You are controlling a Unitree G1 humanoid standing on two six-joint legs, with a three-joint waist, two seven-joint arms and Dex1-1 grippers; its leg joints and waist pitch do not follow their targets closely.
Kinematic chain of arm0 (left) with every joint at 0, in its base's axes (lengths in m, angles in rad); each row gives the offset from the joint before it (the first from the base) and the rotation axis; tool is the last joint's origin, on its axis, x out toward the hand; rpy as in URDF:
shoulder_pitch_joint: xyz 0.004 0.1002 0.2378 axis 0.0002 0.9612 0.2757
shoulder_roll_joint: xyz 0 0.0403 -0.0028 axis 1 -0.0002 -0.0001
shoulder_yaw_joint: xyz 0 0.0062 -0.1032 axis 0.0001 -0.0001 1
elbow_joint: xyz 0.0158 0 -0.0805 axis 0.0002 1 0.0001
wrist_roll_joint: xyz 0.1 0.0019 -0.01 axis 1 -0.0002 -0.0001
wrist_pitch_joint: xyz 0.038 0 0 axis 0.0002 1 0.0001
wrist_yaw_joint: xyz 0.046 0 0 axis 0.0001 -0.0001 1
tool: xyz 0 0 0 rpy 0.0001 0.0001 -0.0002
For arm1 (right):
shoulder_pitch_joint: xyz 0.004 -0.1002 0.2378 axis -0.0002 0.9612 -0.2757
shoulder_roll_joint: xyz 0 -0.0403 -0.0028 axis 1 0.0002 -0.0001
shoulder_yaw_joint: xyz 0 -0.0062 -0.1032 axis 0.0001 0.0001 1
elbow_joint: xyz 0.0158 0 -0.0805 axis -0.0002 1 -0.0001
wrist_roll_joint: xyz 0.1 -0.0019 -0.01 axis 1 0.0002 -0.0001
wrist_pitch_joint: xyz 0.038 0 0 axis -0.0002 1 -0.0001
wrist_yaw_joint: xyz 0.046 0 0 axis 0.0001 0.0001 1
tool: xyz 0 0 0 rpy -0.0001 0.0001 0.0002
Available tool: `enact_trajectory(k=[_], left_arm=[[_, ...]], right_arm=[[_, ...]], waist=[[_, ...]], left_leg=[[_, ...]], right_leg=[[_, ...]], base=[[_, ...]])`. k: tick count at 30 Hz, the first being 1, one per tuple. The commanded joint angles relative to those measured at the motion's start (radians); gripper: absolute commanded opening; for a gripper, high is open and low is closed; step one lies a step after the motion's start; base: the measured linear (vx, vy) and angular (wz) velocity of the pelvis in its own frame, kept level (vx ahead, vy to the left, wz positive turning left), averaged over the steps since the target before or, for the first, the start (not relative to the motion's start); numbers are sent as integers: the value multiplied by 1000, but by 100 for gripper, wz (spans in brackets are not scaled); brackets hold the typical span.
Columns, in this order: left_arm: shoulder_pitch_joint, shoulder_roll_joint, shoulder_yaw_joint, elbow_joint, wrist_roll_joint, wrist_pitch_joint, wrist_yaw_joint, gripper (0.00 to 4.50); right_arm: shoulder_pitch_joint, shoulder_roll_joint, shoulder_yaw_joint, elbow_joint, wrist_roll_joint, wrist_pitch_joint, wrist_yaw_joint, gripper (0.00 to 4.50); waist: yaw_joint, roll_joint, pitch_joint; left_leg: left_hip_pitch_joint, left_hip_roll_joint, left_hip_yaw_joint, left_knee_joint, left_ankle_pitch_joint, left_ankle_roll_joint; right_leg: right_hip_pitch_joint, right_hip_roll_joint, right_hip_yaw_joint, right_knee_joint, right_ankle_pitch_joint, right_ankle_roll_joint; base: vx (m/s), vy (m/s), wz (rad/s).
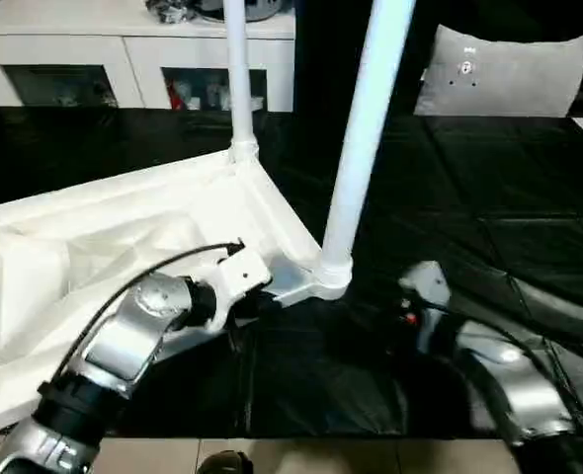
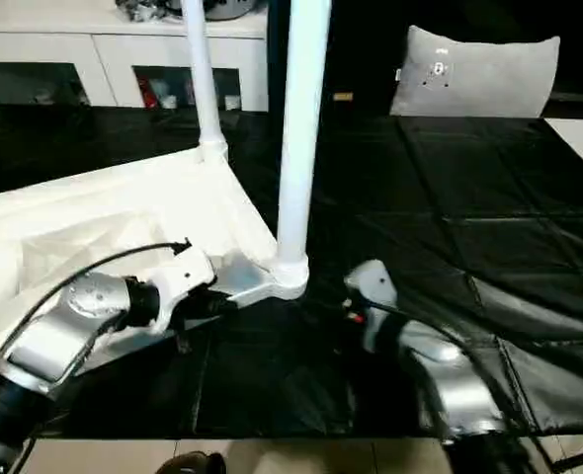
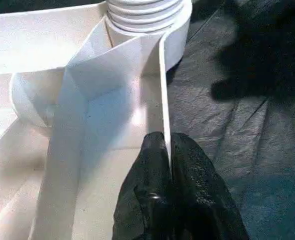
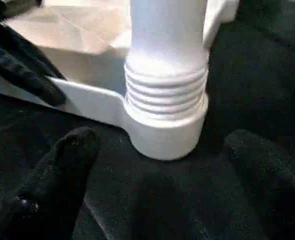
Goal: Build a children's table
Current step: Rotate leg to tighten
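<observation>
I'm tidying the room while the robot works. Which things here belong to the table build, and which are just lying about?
Part of the job:
- white table top, upside down on the black mat
- near leg, standing in its corner socket
- far leg
- left gripper, pinching the top's rim
- right gripper, open by the socket

Lying about:
- grey cushion
- white cabinet

Cut off at the upper edge: both long white tapered tube legs. Blurred beside the near corner socket: right gripper. Clutter on white cabinet unreadable.
</observation>
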Motion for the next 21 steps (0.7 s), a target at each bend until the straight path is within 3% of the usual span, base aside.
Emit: enact_trajectory(k=[1,6,13,21], left_arm=[[-40,18,-6,-4,3,-57,-41,0],[-77,65,-67,63,23,-175,-166,0],[-111,101,-135,108,49,-283,-300,0],[-151,97,-164,156,65,-341,-355,0]], right_arm=[[1,-20,-33,-27,27,-5,25,449],[-35,-97,-49,-55,73,28,139,449],[-87,-152,26,-53,48,67,267,449],[-141,-141,109,-28,22,91,357,449]], waist=[[3,6,-66],[8,7,-67],[27,4,-68],[29,4,-67]], left_leg=[[24,62,-29,-65,-387,8],[27,64,-28,-63,-378,16],[31,70,-26,-61,-361,16],[30,70,-26,-62,-375,3]], right_leg=[[28,-72,44,-94,-290,-167],[29,-70,42,-90,-271,-181],[25,-75,43,-84,-251,-202],[28,-78,43,-81,-265,-209]], base=[[0,0,0],[0,0,0],[0,0,0],[0,0,0]])
